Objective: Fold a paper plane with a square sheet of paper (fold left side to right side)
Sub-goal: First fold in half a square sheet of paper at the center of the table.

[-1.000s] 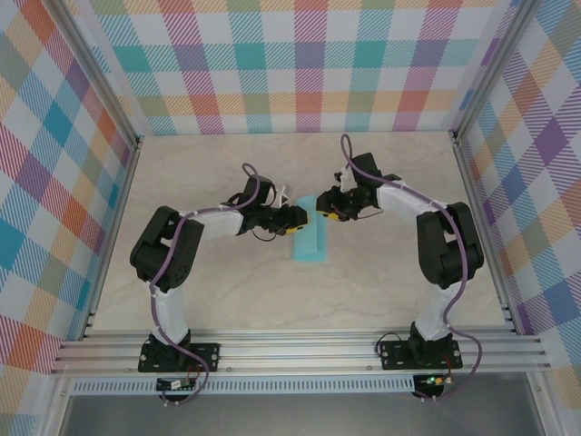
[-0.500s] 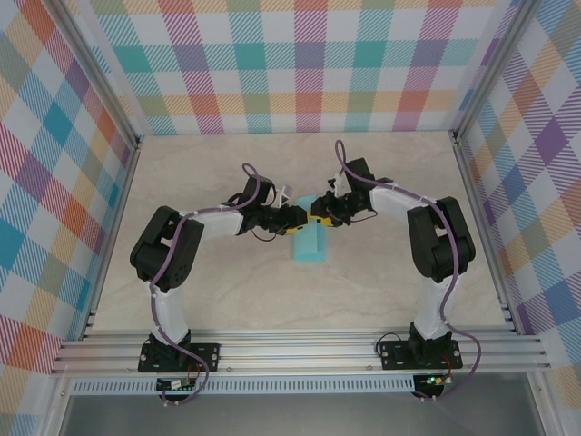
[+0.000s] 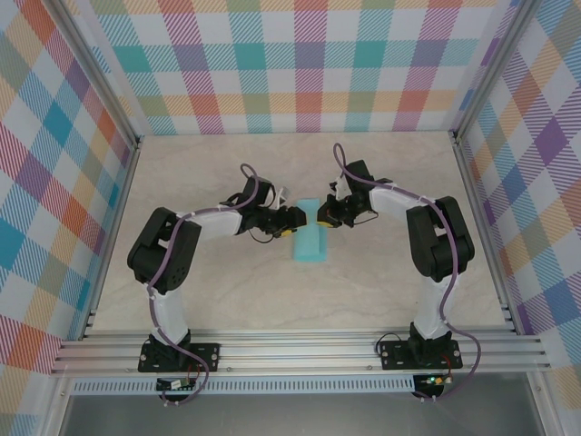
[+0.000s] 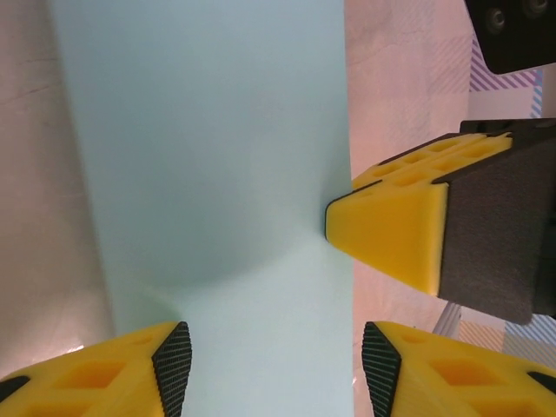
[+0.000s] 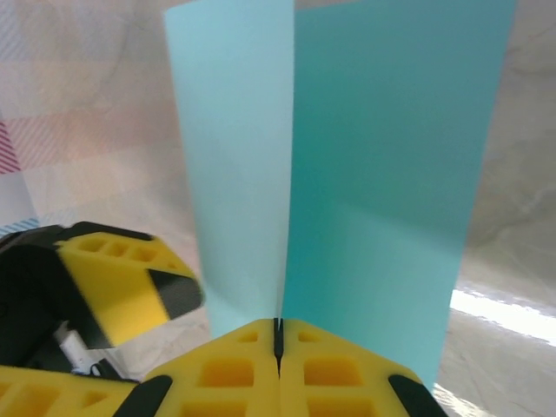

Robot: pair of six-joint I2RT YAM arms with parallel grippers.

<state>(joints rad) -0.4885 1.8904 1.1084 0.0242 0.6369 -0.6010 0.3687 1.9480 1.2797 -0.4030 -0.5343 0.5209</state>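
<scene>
The square sheet of paper (image 3: pixel 310 236) lies mid-table, folded in half into a long turquoise strip; it does not have a paper plane's shape. My right gripper (image 3: pixel 328 215) is at the strip's right side, near mid-length. In the right wrist view its jaws (image 5: pixel 279 334) are shut on the paper (image 5: pixel 382 156), where a pale flap and a darker flap meet. My left gripper (image 3: pixel 290 222) is at the strip's left side. In the left wrist view it (image 4: pixel 276 369) stands open over the paper (image 4: pixel 217 130), with nothing pinched. The right gripper's yellow finger (image 4: pixel 395 234) touches the paper's right edge.
The beige tabletop (image 3: pixel 236 291) is fenced by aluminium rails (image 3: pixel 300 350) at the front and checked walls on the other sides. Both arms reach inward and their grippers almost meet over the paper's middle. The left gripper's finger (image 5: pixel 130 278) sits close beside the right jaws.
The right gripper has closed on the paper near mid-length. The left gripper's jaws have opened.
</scene>
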